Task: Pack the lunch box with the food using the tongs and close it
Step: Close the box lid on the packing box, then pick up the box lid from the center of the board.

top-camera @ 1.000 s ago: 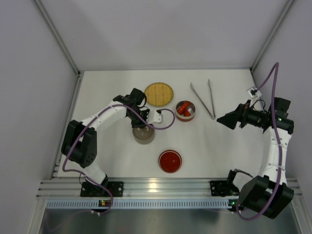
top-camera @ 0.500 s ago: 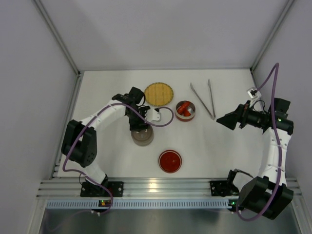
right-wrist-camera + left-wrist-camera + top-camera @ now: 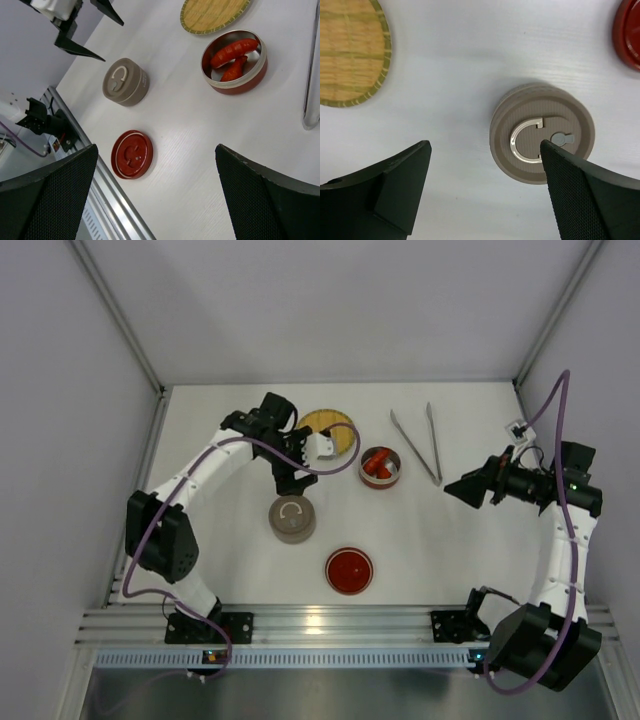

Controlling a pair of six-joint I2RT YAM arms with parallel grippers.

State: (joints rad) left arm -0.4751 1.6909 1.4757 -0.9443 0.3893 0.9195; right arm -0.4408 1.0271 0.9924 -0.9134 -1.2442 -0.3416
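A closed taupe lunch box tin (image 3: pixel 292 518) (image 3: pixel 542 132) stands with a metal ring on its lid. My left gripper (image 3: pixel 288 472) (image 3: pixel 485 150) hovers open just behind and above it, holding nothing. A red open tin (image 3: pixel 379 466) (image 3: pixel 234 61) holds the elongated red food pieces (image 3: pixel 235 52). Its red lid (image 3: pixel 349 570) (image 3: pixel 132 154) lies apart, near the front. The silver tongs (image 3: pixel 418 443) (image 3: pixel 312 75) lie in a narrow V at the back right, untouched. My right gripper (image 3: pixel 465 487) (image 3: pixel 156 148) hangs open at the right, well off the table.
A round yellow woven plate (image 3: pixel 327 430) (image 3: pixel 350 50) lies at the back, partly covered by the left wrist. The red lid's edge (image 3: pixel 630 30) shows in the left wrist view. A metal rail (image 3: pixel 330 625) runs along the near edge; grey walls close in the other sides.
My left gripper opened, let go of the taupe tin's lid and rose away toward the back. The tin stayed in place. The right arm has not moved.
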